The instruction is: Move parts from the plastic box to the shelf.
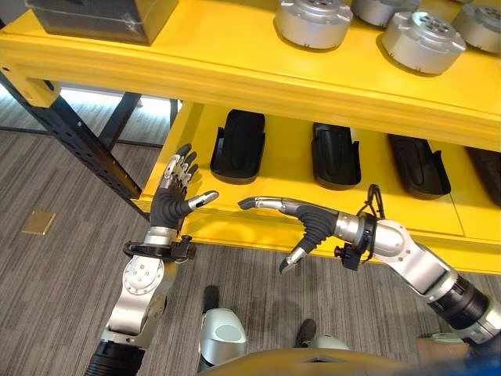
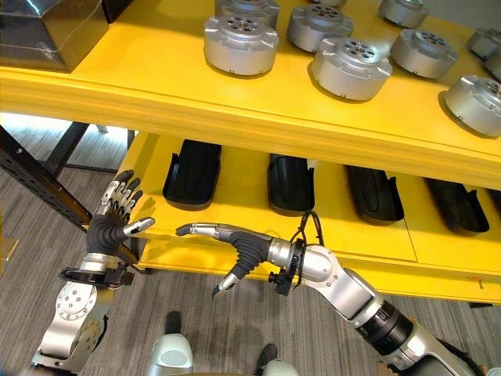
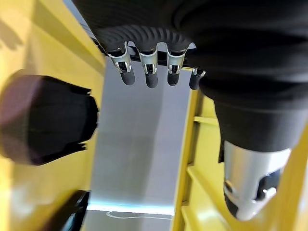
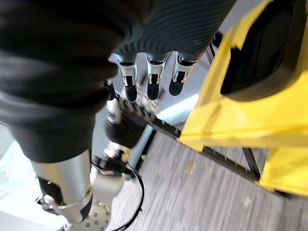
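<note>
Shelf (image 1: 258, 82) yellow, two tiers; floor (image 1: 55, 274) grey wood-grain.

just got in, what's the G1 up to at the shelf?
Nothing is in hand right now. The left hand and right hand are both open and empty, held in front of the yellow shelf's lower level, where black parts lie in a row. Silver round parts sit on the upper level, beside a dark box at its left end.
</note>
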{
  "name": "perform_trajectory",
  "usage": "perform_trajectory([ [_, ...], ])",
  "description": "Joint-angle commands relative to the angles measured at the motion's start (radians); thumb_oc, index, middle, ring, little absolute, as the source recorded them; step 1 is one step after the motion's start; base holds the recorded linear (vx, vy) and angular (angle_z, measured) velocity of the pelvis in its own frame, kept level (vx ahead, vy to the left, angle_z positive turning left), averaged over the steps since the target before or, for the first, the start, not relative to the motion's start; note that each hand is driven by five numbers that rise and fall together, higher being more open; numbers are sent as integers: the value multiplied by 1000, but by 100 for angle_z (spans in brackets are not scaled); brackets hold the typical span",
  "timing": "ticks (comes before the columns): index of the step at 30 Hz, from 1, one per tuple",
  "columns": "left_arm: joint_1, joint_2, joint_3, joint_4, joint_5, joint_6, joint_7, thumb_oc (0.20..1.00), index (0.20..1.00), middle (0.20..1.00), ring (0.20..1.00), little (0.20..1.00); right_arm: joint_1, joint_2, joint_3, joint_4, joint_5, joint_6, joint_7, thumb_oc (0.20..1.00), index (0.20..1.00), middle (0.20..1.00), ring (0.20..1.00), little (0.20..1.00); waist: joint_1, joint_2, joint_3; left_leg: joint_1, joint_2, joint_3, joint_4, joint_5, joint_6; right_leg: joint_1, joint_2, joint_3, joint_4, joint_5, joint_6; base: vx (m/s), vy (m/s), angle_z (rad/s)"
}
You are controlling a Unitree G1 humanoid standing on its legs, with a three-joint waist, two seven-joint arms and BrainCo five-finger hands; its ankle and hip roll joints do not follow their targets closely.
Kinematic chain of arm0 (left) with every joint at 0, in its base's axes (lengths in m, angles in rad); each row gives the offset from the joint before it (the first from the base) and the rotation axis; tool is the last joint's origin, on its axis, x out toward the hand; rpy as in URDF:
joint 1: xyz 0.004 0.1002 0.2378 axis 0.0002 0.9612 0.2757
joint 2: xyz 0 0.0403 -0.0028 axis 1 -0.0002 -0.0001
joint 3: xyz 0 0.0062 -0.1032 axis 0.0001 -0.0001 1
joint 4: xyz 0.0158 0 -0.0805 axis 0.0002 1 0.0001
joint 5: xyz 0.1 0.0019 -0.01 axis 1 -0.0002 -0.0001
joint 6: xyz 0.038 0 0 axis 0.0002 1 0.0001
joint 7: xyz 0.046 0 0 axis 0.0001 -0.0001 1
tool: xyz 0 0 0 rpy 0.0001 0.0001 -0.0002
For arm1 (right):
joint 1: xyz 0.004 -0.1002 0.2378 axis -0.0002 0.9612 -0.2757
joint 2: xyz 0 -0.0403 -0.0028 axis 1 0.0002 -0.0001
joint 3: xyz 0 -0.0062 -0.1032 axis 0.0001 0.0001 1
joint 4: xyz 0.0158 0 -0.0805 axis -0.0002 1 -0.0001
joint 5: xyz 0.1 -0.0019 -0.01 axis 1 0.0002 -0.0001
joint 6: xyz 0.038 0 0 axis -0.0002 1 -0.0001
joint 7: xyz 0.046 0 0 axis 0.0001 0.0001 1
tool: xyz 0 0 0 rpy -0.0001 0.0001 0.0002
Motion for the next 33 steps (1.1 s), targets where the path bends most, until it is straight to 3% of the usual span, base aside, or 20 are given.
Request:
perform_trajectory([
  [1,-61,53,5,-66,0,-132,-47,1000,1000,1000,1000,1000,-75,26,16,-17,-7,-2,-1,1000,1000,1000,1000,1000,15,0,32,16,-4,22,51,-35,5,34,-7,-29,90,-67,3,13,50,3],
  [7,-117,52,13,-81,-26,-165,-28,1000,1000,1000,1000,1000,-120,105,90,120,-99,-8,-15,1000,1000,1000,1000,1000,44,11,34,1,-24,-8,62,-41,14,40,-13,-40,101,-75,6,37,62,14],
  [12,-159,50,11,-92,-12,-159,-6,1000,1000,1000,1000,1000,-157,147,122,212,-212,-32,-152,1000,1000,1000,1000,1000,61,16,41,-17,-36,-30,74,-46,19,38,-15,-41,112,-80,7,17,21,6],
  [13,-187,47,9,-93,23,-171,18,1000,1000,1000,1000,1000,-188,176,126,267,-289,-36,-215,1000,1000,1000,1000,1000,67,20,50,-34,-42,-39,84,-48,21,33,-16,-40,115,-82,8,-15,17,6],
  [23,-246,13,13,-99,19,-155,73,1000,1000,1000,1000,1000,-248,234,111,359,-427,-37,-470,1000,1000,1000,1000,1000,68,62,85,-81,-57,-52,123,-52,27,8,-32,-36,143,-93,2,-28,53,4],
  [26,-241,-5,16,-111,0,-138,79,1000,1000,1000,1000,1000,-252,249,100,385,-427,-13,-462,1000,1000,1000,1000,1000,69,78,87,-84,-66,-58,135,-58,30,5,-41,-35,153,-98,2,19,99,5],
  [33,-263,-9,-2,-105,-3,-114,64,1000,1000,1000,1000,1000,-312,303,124,493,-463,41,-490,1000,1000,1000,1000,1000,92,80,115,-109,-82,-79,166,-73,40,-11,-49,-39,182,-101,2,6,5,2],
])
